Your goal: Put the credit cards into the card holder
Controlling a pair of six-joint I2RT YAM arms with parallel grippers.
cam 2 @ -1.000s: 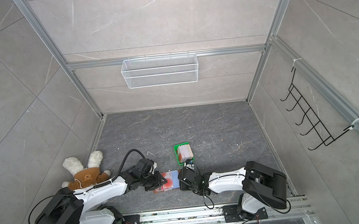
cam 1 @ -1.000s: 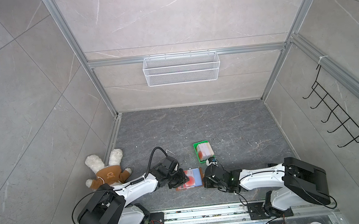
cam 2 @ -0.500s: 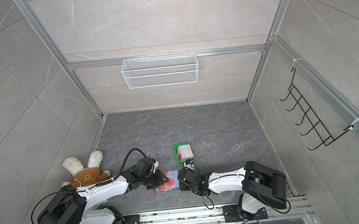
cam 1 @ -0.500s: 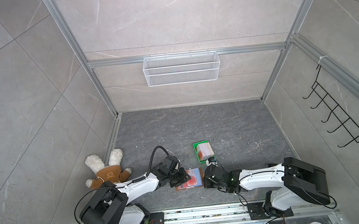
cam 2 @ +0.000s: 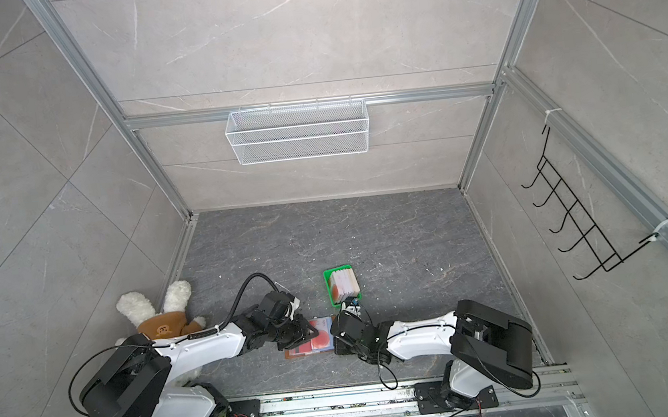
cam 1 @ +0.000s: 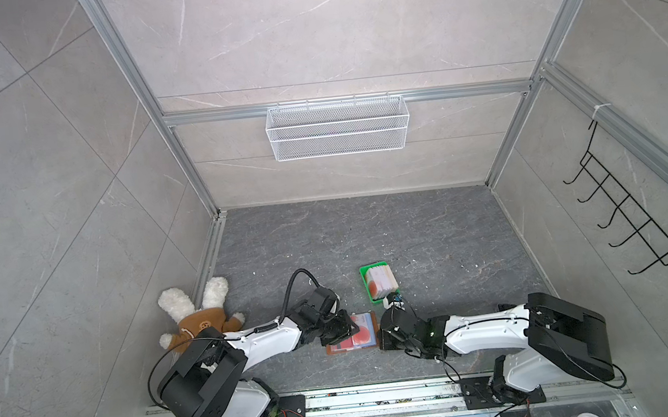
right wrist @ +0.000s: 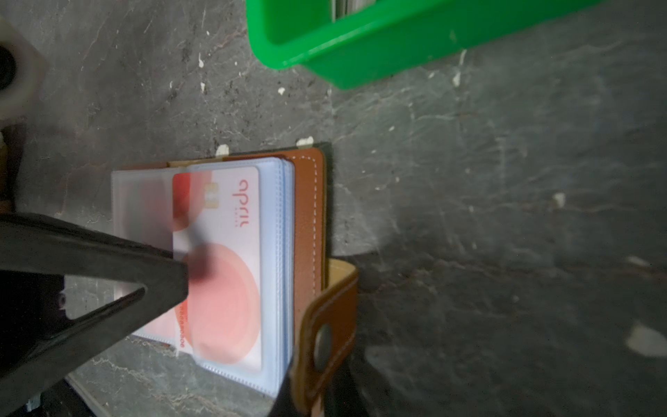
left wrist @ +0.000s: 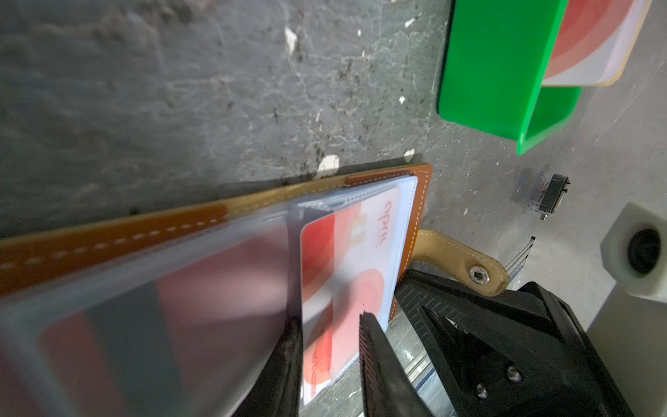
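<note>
Meanwhile the tan-brown leather card holder [right wrist: 306, 224] lay open on the dark grey stone-look bench [cam 1: 327, 239], between the two arms. The right tool [right wrist: 315, 400] was closed on its snap tab [right wrist: 323, 343]. The left tool [left wrist: 328, 321] stood partly open, its fingers [left wrist: 371, 353] apart over a pale card with a red-orange circle [right wrist: 231, 260] inside a clear plastic sleeve, gripping nothing that I could make out. A stack of pale credit cards [cam 1: 381, 282] stood in the small green plastic tray [right wrist: 325, 65], near the holder, toward the back wall.
</note>
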